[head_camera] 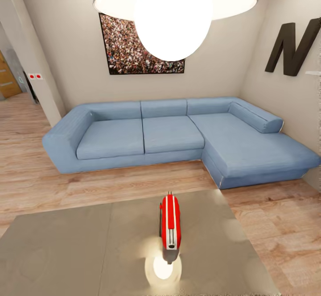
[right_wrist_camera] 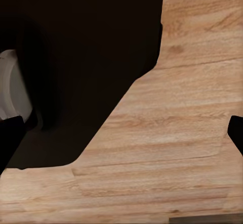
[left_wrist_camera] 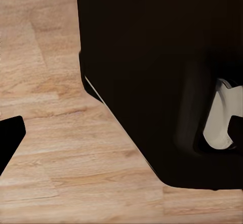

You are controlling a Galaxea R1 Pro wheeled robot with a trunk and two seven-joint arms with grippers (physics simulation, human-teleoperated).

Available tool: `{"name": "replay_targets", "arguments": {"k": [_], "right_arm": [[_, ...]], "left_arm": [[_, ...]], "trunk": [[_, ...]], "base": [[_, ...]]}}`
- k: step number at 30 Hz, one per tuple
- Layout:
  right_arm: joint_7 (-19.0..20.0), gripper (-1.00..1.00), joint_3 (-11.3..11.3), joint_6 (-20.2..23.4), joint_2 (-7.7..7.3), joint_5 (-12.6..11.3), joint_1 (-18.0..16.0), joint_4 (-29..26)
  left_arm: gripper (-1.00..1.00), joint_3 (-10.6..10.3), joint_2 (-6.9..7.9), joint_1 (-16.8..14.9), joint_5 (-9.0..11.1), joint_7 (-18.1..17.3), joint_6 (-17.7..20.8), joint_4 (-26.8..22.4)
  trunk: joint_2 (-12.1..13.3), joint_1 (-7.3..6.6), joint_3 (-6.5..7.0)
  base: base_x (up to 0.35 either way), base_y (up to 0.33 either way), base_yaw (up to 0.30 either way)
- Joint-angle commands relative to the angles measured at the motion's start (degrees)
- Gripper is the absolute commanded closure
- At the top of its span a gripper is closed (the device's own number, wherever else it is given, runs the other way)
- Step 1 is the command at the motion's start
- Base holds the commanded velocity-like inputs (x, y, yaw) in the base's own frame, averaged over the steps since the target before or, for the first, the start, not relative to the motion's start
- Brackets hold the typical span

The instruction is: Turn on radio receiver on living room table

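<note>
Nearest the head camera hangs a large round ceiling lamp [head_camera: 174, 1] with a glowing white bulb, above the near edge of the counter [head_camera: 67, 251]. That counter is a low rectangular piece with a glossy grey top, and the lamp's reflection shows as a bright spot on the surface just in front of the radio receiver [head_camera: 170, 222]. This red radio with white stripes stands on the counter, right of the counter's centre, its long axis running away from the camera and its dark end panel facing the viewer; a thin handle runs along its left side. Beyond the counter, across a strip of light wood floor [head_camera: 26, 171], sits a blue L-shaped sofa [head_camera: 178, 135] against the beige back wall, its chaise section extending forward at the right. A crowd picture [head_camera: 133, 50] hangs on the wall above the sofa, and a black letter N [head_camera: 294, 46] is mounted on the right-hand wall. A doorway opens to the left of the sofa, with two small red wall switches [head_camera: 34, 76] beside it. Both wrist views look down at wood floor [left_wrist_camera: 45, 148] beside the robot's dark body [left_wrist_camera: 167, 67]. Black fingertips [left_wrist_camera: 10, 138] of the left claw and fingertips [right_wrist_camera: 10, 138] of the right claw appear at the picture edges; the right pair stands wide apart, while the left claw's spread cannot be told.
</note>
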Motion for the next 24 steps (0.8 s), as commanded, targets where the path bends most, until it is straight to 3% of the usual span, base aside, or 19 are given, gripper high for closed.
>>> {"name": "replay_targets", "arguments": {"k": [1, 21, 24], "right_arm": [[0.0, -1.0, 0.0, 0.0, 0.01, 0.0, 0.0, 0.0], [0.01, -1.0, 0.01, 0.07, 0.06, 0.09, 0.0, 0.0], [0.02, -1.0, 0.0, 0.04, 0.07, 0.09, 0.0, 0.0]], "left_arm": [[-1.0, 0.0, 0.0, 0.0, 0.0, 0.0, 0.0, 0.0], [-1.0, -0.02, 0.09, 0.0, 0.1, 0.0, 0.0, 0.0], [-1.0, -0.01, 0.09, 0.0, 0.1, 0.0, 0.0, 0.0]], "trunk": [[0.41, -0.23, 0.09], [8.44, -4.62, 1.86], [8.44, -4.62, 1.59]], "base": [[0.0, 0.0, -0.124], [0.0, 0.0, -0.124], [0.0, 0.0, -0.113]]}}
